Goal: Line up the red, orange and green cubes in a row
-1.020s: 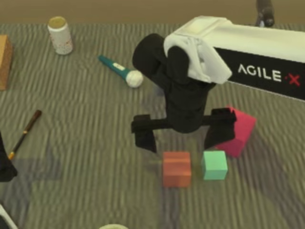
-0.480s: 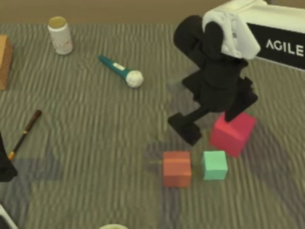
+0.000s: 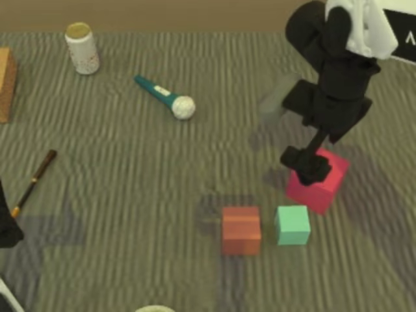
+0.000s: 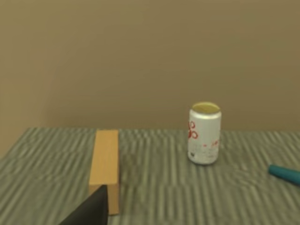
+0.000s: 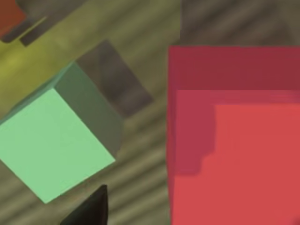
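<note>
The red cube (image 3: 323,186) lies at the right of the table, turned at an angle. The orange cube (image 3: 241,229) and the green cube (image 3: 292,225) sit side by side just in front of it, a small gap between them. My right gripper (image 3: 325,146) hangs open over the red cube's back edge, holding nothing. In the right wrist view one dark fingertip (image 5: 96,206) shows over bare cloth between the green cube (image 5: 51,140) and the red cube (image 5: 234,154). My left gripper (image 3: 6,227) stays parked at the table's left edge, open.
A white can (image 3: 82,48) stands at the back left beside a tan cork block (image 3: 5,83). A teal-handled microphone (image 3: 166,97) lies behind the middle. A thin brush (image 3: 34,182) lies at the left. A pale rim (image 3: 155,309) shows at the front edge.
My right gripper has swung right and back, from above the orange cube to over the red cube, turning as it went. The three cubes have not moved.
</note>
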{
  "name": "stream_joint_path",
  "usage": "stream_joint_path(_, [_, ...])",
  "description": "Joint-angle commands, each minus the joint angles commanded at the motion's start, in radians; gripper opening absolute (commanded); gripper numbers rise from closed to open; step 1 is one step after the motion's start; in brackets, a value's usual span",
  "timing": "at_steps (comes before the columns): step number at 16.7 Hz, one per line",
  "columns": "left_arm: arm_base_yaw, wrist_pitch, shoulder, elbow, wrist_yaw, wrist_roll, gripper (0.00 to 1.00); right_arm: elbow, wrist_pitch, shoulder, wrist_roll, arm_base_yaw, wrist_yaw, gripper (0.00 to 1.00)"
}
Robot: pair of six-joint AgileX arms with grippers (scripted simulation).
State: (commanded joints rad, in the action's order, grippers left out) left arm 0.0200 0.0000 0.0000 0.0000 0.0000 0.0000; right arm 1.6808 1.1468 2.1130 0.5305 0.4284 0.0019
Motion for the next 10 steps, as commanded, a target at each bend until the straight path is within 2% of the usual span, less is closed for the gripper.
stream_joint_path(7, [0.0,0.0,0.0,0.0,0.0,0.0,1.0,-0.002,-0.006,0.0,0.024,-0.005,0.001,1.0])
stream_joint_path(10, [0.0,0.0,0.0,0.0,0.0,0.0,1.0,-0.044,-0.073,0.022,0.022,-0.007,0.001,1.0])
